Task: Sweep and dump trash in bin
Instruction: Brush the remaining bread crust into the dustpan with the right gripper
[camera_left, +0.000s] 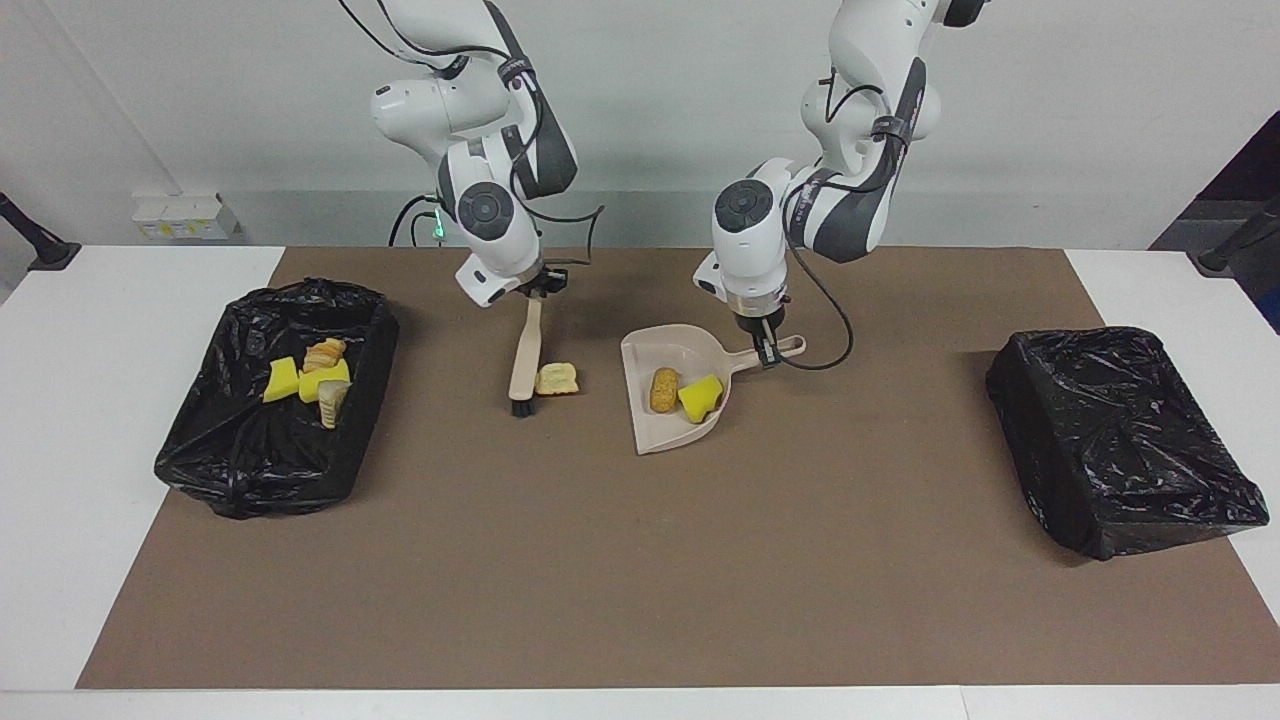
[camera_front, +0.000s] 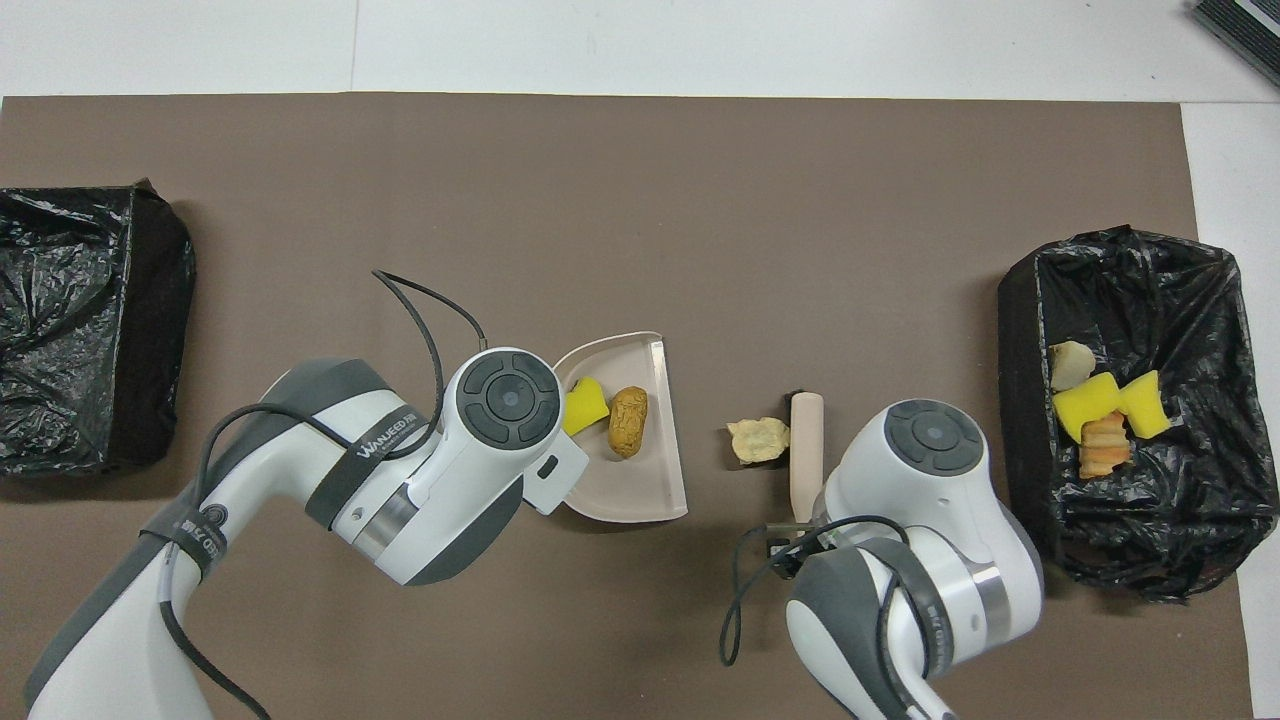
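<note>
Covering most of the table (camera_left: 60, 420) is a brown mat (camera_left: 640, 590), on which two black-lined bins are set. The bin (camera_left: 270, 440) at the right arm's end is seen to hold four pieces of trash (camera_left: 310, 380) already: yellow sponge chunks and pale lumps. The other bin (camera_left: 1120, 440), at the left arm's end, shows no contents. Between them, the beige dustpan (camera_left: 655, 425) is held by its handle in the left gripper (camera_left: 768, 358), whose jaws are shut tight on it; an orange-brown lump (camera_left: 664, 390) and a yellow sponge (camera_left: 700, 398) are carried in the pan. The brush (camera_left: 524, 365) is gripped at its handle top by the right gripper (camera_left: 533, 292), jaws closed on it, bristles down on the mat. One pale lump (camera_left: 556, 379) is left on the mat, touching the brush on the side toward the dustpan. By this count four pieces are binned, two are collected, and one is yet to be swept; the pan is yet to be dumped.
</note>
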